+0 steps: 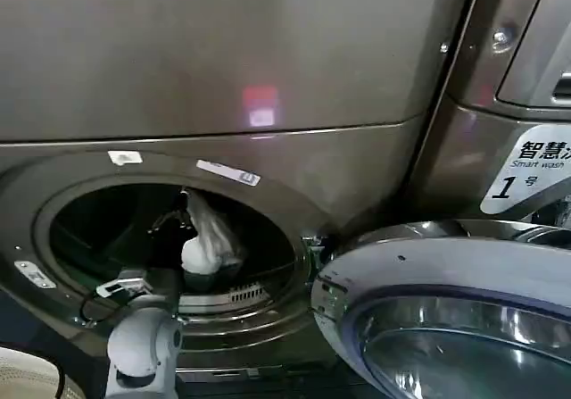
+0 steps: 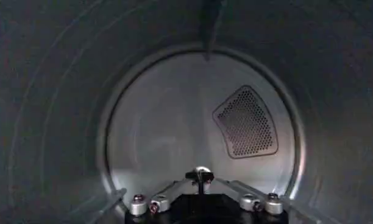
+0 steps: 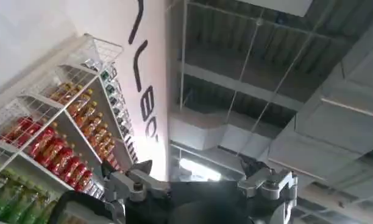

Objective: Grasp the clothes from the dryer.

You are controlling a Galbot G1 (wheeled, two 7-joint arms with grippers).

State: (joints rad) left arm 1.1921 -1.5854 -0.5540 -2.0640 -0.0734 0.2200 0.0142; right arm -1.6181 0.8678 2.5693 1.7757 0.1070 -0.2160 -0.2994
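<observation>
Left gripper (image 1: 190, 204) inside dryer (image 1: 169, 238) drum, jaws clenched on white clothes (image 1: 211, 238); right gripper's jaws open.

The left gripper's (image 1: 192, 216) fingers are lying visible beside pale clothes (image 1: 212, 238); the open door (image 1: 446, 319) is running off-frame.

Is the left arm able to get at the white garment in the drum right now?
Probably yes: the left gripper is already through the open dryer mouth, with the white garment hanging at it.
</observation>
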